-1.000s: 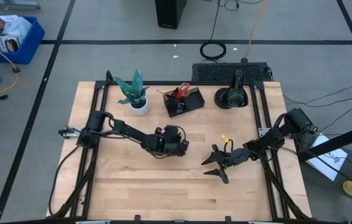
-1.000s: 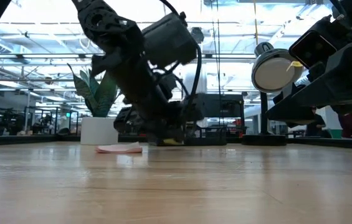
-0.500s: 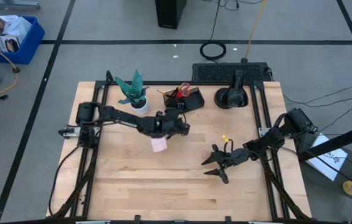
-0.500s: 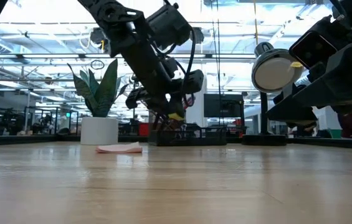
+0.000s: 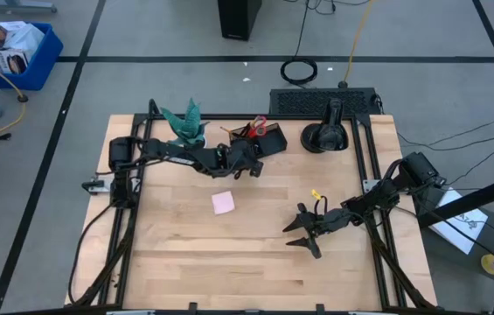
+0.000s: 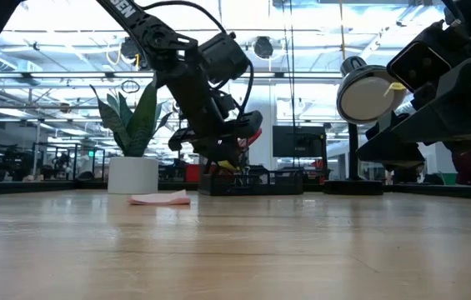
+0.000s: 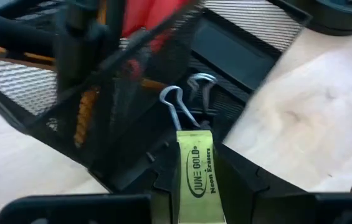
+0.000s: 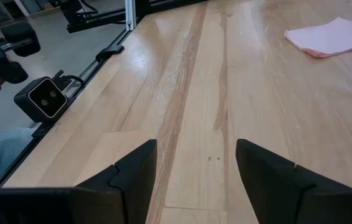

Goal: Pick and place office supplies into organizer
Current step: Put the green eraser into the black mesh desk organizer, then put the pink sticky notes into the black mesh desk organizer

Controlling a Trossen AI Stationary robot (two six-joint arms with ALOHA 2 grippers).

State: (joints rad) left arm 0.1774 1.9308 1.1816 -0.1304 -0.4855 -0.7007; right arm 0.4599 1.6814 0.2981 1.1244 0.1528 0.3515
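My left gripper (image 5: 248, 164) is shut on a small yellow eraser (image 7: 195, 177) and hovers at the near side of the black mesh organizer (image 5: 260, 140). The organizer holds red-handled scissors (image 7: 154, 25), an orange pencil (image 7: 88, 111) and wire-handled black clips (image 7: 185, 102). In the low view the gripper (image 6: 231, 158) is above the organizer's (image 6: 256, 179) rim. A pink sticky-note pad (image 5: 223, 203) lies flat on the table's middle. My right gripper (image 5: 303, 234) is open and empty, near the table's right side. My left gripper pinches the yellow eraser's two long sides (image 7: 194, 205) between its two fingers. The eraser lies along the fingers, and its free end (image 7: 194, 138) sticks out past them toward the organizer. It is lifted clear of the table.
A teal plant in a white pot (image 5: 190, 131) stands left of the organizer. A black round domed object (image 5: 326, 136) stands to the organizer's right. The pink pad also shows in the right wrist view (image 8: 331, 36). Bare wood (image 5: 185, 254) spans the table's near half.
My left gripper has risen from the table's middle and gone toward the far edge, up to the organizer, carrying the yellow eraser. The pink pad, hidden under the arm in the high view a second ago, now shows there. My right arm has kept still.
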